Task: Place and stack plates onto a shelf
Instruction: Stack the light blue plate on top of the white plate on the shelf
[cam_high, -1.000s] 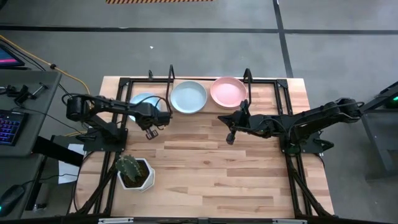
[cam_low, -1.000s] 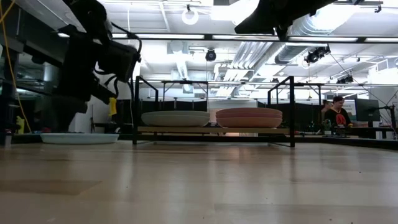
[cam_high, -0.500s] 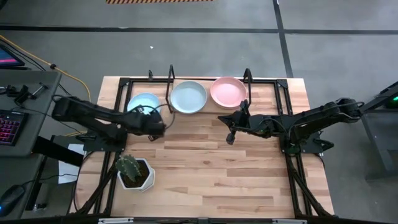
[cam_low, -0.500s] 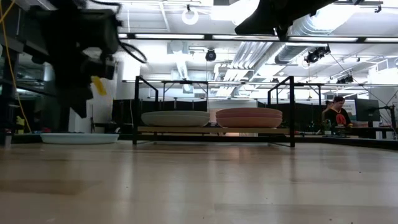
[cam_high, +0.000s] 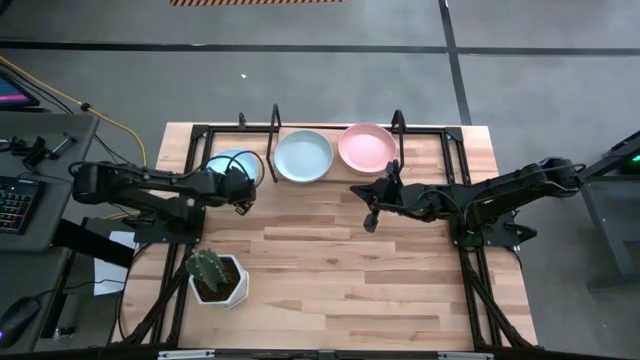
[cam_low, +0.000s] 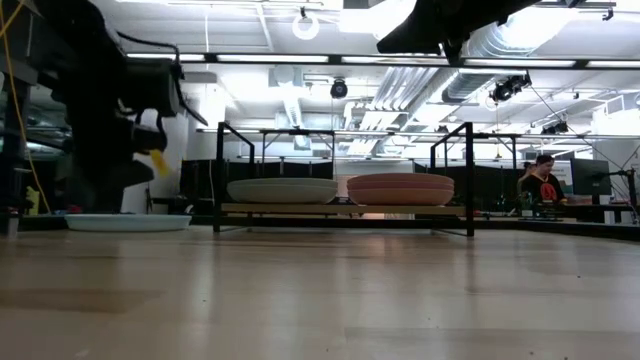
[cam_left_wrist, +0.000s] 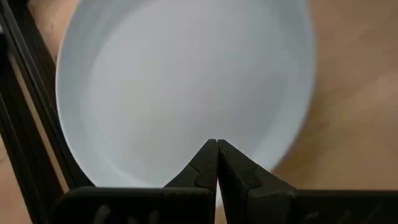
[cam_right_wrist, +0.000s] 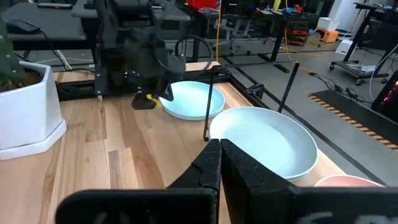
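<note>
Shelf (cam_low: 340, 209) holding a pale plate (cam_low: 282, 190) and pink plates (cam_low: 400, 188), another plate (cam_low: 127, 222) on the table (cam_low: 320, 300)

The left tool (cam_high: 241, 183) has barely shifted over the tabletop and still sits, fingers closed, at the near edge of the blue plate (cam_high: 234, 162).

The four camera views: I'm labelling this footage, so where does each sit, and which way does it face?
High view: overhead, straight down; both arms, left gripper.
Low view: table height, facing the low light-wood shelf.
Left wrist view: over the round light-blue plate; shut fingers.
Right wrist view: toward that plate; right gripper shut.
All four show the blue plate.
</note>
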